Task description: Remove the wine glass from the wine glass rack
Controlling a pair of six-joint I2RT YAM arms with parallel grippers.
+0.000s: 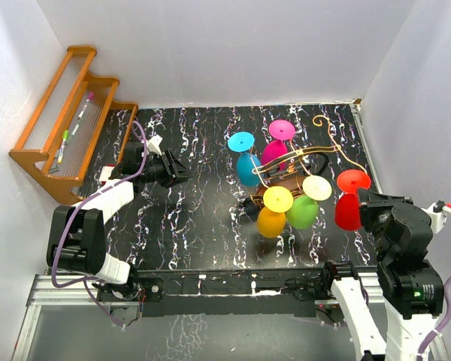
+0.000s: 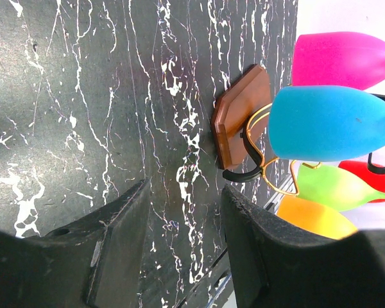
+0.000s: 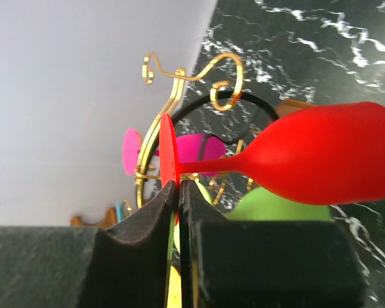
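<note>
The wine glass rack (image 1: 316,154) is a gold wire frame with scroll ends on a brown wooden base (image 2: 240,115), standing right of centre on the table. Blue (image 1: 247,167), pink (image 1: 275,152), yellow-orange (image 1: 273,218) and green (image 1: 304,210) glasses hang on it upside down. My right gripper (image 1: 363,197) is shut on the foot disc (image 3: 167,151) of the red wine glass (image 1: 349,209), (image 3: 321,160), at the rack's right end. I cannot tell whether the foot is clear of the wire. My left gripper (image 1: 182,169), (image 2: 183,212) is open and empty, left of the rack.
An orange-brown stepped wooden shelf (image 1: 68,113) with pens stands at the far left. White walls close in the back and the right side near the rack. The black marbled table (image 1: 203,218) has an aluminium rail along its near edge.
</note>
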